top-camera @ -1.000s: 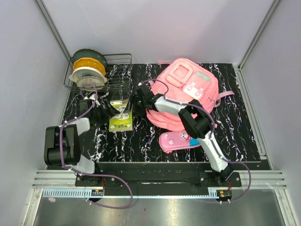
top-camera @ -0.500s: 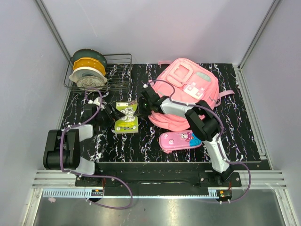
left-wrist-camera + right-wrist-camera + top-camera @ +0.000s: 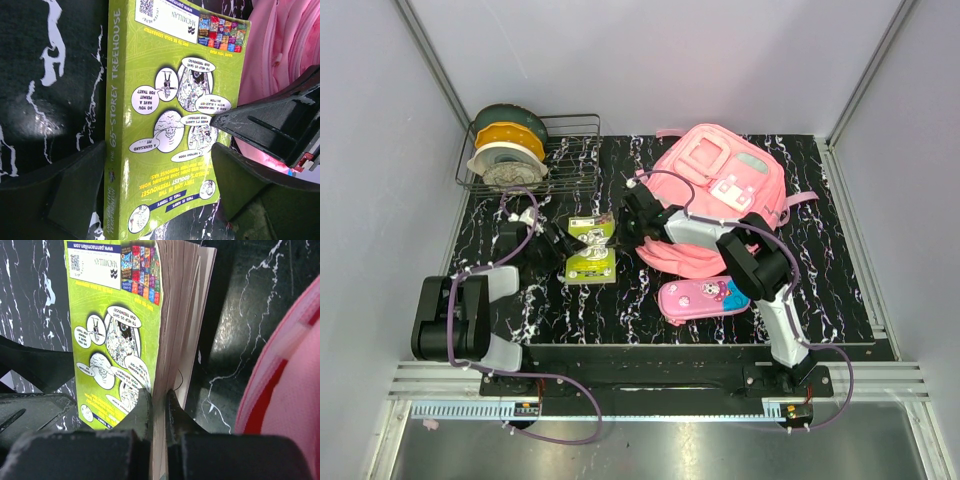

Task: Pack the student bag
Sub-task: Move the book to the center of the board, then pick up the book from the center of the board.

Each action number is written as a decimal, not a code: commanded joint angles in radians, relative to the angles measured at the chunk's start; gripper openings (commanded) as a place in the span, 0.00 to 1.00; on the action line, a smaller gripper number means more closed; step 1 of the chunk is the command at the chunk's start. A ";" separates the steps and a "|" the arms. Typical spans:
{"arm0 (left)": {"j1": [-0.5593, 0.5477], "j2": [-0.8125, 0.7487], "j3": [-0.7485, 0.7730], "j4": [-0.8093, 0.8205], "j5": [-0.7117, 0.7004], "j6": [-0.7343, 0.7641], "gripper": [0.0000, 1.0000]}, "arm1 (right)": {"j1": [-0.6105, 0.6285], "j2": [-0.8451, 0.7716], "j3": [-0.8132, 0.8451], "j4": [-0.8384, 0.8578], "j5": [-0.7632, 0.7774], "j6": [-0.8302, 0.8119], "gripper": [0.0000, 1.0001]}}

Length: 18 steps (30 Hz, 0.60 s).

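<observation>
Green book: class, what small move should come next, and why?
Probably the left gripper, open at the green book, closes on it. The right gripper pinches its page-side edge, and the student bag lies on that arm's side.

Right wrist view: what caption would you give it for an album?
Right gripper pinches the green book beside the student bag.

Glossy lime-green paperback book [image 3: 165, 125], matt paper pages [image 3: 177, 315]; soft pink cloth backpack [image 3: 765, 185]; polished black white-veined marble-look tabletop [image 3: 840, 290]; thin bare metal wire rack [image 3: 575, 150].
</observation>
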 commanded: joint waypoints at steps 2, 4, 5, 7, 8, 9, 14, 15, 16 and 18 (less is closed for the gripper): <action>-0.056 -0.054 -0.007 -0.133 0.096 0.011 0.93 | 0.041 -0.103 -0.033 0.045 -0.043 -0.040 0.00; -0.056 -0.091 0.006 -0.168 0.064 0.034 0.99 | 0.039 -0.130 -0.046 0.045 -0.031 -0.042 0.00; -0.056 -0.104 0.011 -0.199 0.052 0.040 0.99 | 0.039 -0.138 -0.049 0.046 -0.032 -0.043 0.00; -0.056 -0.140 0.019 -0.222 0.006 0.057 0.99 | 0.039 -0.153 -0.053 0.046 -0.037 -0.045 0.00; -0.053 -0.153 0.016 -0.240 -0.011 0.062 0.99 | 0.036 -0.160 -0.058 0.055 -0.042 -0.040 0.00; -0.053 -0.169 0.013 -0.245 -0.026 0.066 0.99 | 0.033 -0.164 -0.075 0.068 -0.049 -0.032 0.00; -0.043 -0.188 -0.029 -0.212 -0.039 0.053 0.99 | -0.006 -0.212 -0.124 0.132 -0.108 0.026 0.00; -0.040 -0.197 -0.039 -0.196 -0.033 0.043 0.99 | -0.014 -0.221 -0.147 0.153 -0.123 0.032 0.00; -0.037 -0.205 -0.050 -0.164 -0.026 0.031 0.99 | -0.026 -0.236 -0.155 0.172 -0.128 0.034 0.00; -0.031 -0.223 -0.073 -0.144 -0.029 0.006 0.99 | -0.037 -0.252 -0.167 0.175 -0.146 0.034 0.00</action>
